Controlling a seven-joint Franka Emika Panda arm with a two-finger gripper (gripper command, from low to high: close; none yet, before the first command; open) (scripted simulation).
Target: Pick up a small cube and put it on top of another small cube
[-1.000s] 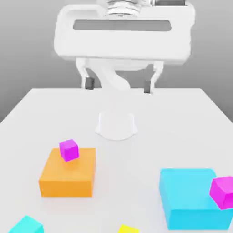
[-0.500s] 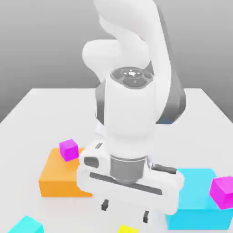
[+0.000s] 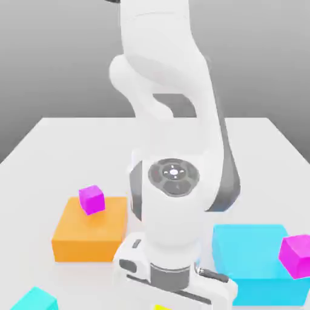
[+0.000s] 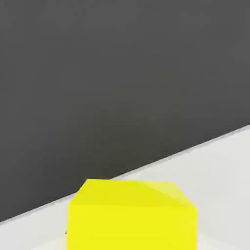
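The small cube (image 4: 132,215) is bright yellow and lies right under my hand in the hand view, resting on the white table. In the exterior view a sliver of it (image 3: 160,307) peeks out at the bottom edge beneath the gripper's white body (image 3: 175,283), which has come down low at the table's front. The gripper is shut on it. Another small cube (image 3: 91,199), magenta, sits on top of the orange block (image 3: 85,239) to the exterior view's left of the arm. Its look-alike (image 3: 296,255) rests on the large cyan block (image 3: 251,257) on the right.
The white table (image 3: 60,151) stretches back behind the arm. A second cyan block (image 3: 33,301) sits at the front left corner of the exterior view. The arm's wrist and links (image 3: 172,175) stand between the orange and cyan blocks.
The arm has swung forward from the back of the table and dropped low over the yellow cube. The gripper, open a moment ago, has shut.
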